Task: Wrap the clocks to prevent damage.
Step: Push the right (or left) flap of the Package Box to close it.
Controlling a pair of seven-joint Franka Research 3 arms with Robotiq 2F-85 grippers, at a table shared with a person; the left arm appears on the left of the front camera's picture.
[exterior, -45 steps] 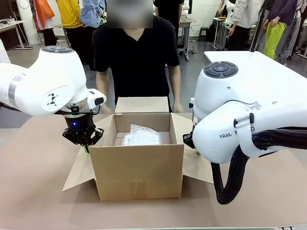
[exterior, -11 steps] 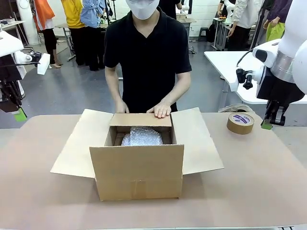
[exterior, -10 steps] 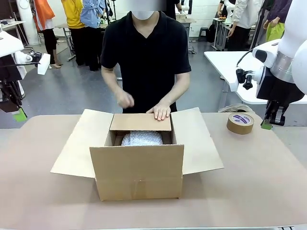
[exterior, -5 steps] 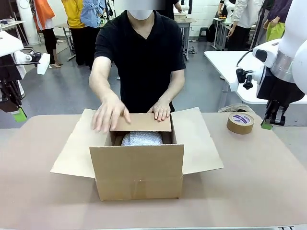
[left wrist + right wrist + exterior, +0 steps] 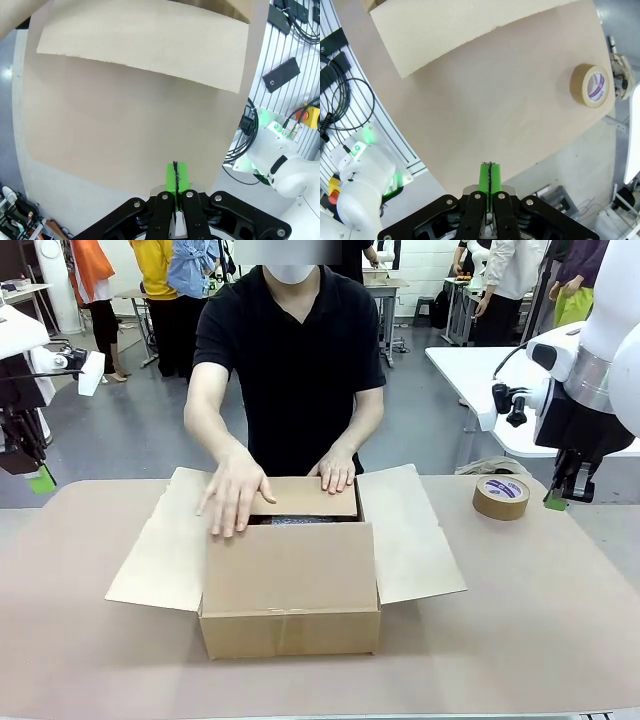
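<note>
The clocks are hidden inside the cardboard box (image 5: 290,590) at the table's middle. Only a sliver of bubble wrap (image 5: 300,521) shows in the gap between the flaps. One of the person's hands (image 5: 235,498) presses the near flap down over the opening, and the other hand (image 5: 335,475) rests on the far flap. My left gripper (image 5: 41,480) hangs shut and holding nothing off the table's far left. Shut and equally bare, my right gripper (image 5: 555,502) hovers at the far right. The left gripper (image 5: 175,177) and right gripper (image 5: 490,176) each look down on the table, pads pressed together.
A roll of brown tape (image 5: 503,497) lies at the back right of the table, and the tape (image 5: 590,86) shows again from the right wrist. The box's side flaps (image 5: 160,540) spread outwards; a flap (image 5: 145,40) shows below the left wrist and a flap (image 5: 470,25) below the right.
The person's hand came down and folded the near flap over the opening, covering the bubble-wrapped bundle. Both arms, beside the box several seconds ago, have stayed still at the sides this last second.
</note>
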